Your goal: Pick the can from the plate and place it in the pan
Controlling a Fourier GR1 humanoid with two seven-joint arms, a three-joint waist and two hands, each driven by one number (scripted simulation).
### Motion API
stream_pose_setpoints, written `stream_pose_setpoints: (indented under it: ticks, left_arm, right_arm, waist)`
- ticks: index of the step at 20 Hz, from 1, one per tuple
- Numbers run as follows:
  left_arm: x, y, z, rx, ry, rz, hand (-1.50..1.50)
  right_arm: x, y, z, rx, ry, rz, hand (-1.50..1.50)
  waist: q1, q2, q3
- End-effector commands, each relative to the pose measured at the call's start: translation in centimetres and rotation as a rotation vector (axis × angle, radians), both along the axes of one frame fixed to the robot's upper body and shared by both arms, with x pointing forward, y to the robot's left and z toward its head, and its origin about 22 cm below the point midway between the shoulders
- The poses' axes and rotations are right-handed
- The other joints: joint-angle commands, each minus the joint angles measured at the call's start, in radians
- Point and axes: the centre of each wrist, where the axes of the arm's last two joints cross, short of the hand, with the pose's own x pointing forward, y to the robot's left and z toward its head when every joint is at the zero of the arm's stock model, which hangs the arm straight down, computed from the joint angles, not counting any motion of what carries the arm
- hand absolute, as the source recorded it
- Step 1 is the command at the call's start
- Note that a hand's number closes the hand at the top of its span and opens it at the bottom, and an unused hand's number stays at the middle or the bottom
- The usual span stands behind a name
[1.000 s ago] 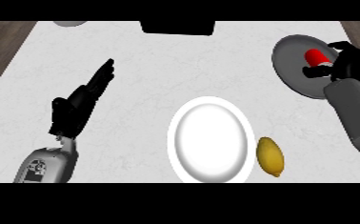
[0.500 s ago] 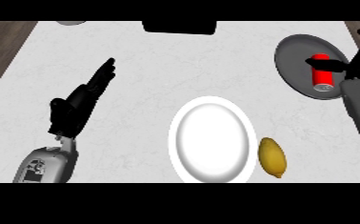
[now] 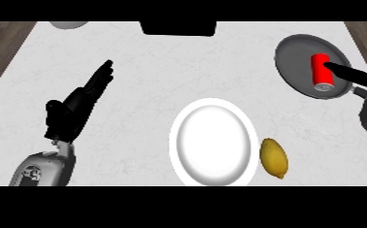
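Two black hands are seen: the left hand (image 3: 75,106) is rested open, fingers straight, holding nothing. The white round plate (image 3: 213,142) is bare beside a yellow lemon (image 3: 274,157). The red can (image 3: 322,70) is laid in the dark grey pan (image 3: 295,59), apparently delivered; the right hand (image 3: 348,73) is touching it with one straight finger, nothing gripped

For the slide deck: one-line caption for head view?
Red can lies in pan; right hand beside it, plate bare.
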Motion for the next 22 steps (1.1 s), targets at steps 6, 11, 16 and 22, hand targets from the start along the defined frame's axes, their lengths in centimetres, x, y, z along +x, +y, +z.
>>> stream_pose_setpoints:
  ticks: [6,11,16,22]
  left_arm:
    - [0.1,0.9,0.0,0.003,0.002,0.023,0.00]
    - [-0.5,1.1,-0.7,0.009,0.020,0.042,0.00]
    - [-1.4,0.5,-3.3,0.022,0.012,0.025,0.00]
    - [-1.7,0.6,-0.7,0.004,0.021,0.046,0.00]
  right_arm:
    - [-4.2,-1.3,-4.8,-0.010,-0.185,0.122,-1.50]
    - [-7.1,-1.8,-7.3,-0.024,-0.184,0.166,-1.50]
    - [-8.4,-0.5,-9.1,0.016,-0.200,0.183,-1.50]
    - [-10.0,1.5,-10.9,0.017,-0.228,0.185,-1.50]
  waist:
    - [-0.022,-0.012,-0.004]
    - [-0.036,-0.020,-0.006]
    - [-0.046,-0.024,-0.008]
    - [-0.045,-0.024,-0.008]
